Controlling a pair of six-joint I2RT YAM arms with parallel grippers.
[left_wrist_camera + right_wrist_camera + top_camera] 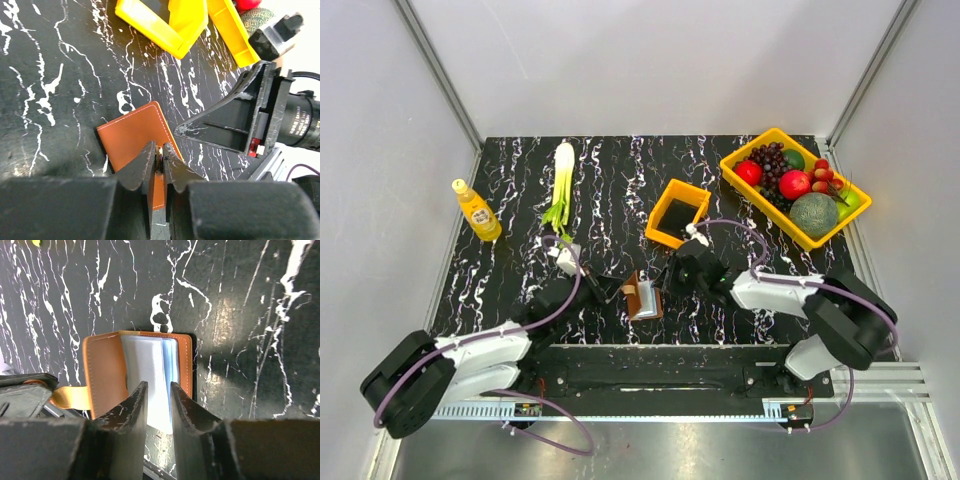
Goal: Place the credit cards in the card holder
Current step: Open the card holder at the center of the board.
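Observation:
The brown card holder (642,298) lies open on the black marbled table between my two grippers. My left gripper (618,292) is shut on its strap tab. In the left wrist view the fingertips (160,155) pinch the snap over the brown cover (130,135). In the right wrist view the holder (102,375) is open, with pale white and blue credit cards (147,365) inside. One card sticks out past its near edge. My right gripper (159,390) hovers over that card with the jaws a narrow gap apart. It also shows in the top view (668,283).
A small orange bin (677,213) stands just behind the holder. A yellow tray (850,212) of fruit sits at the back right. A leek (561,185) and a yellow bottle (477,210) are at the back left. The right arm's gripper body (240,120) is close beside my left fingers.

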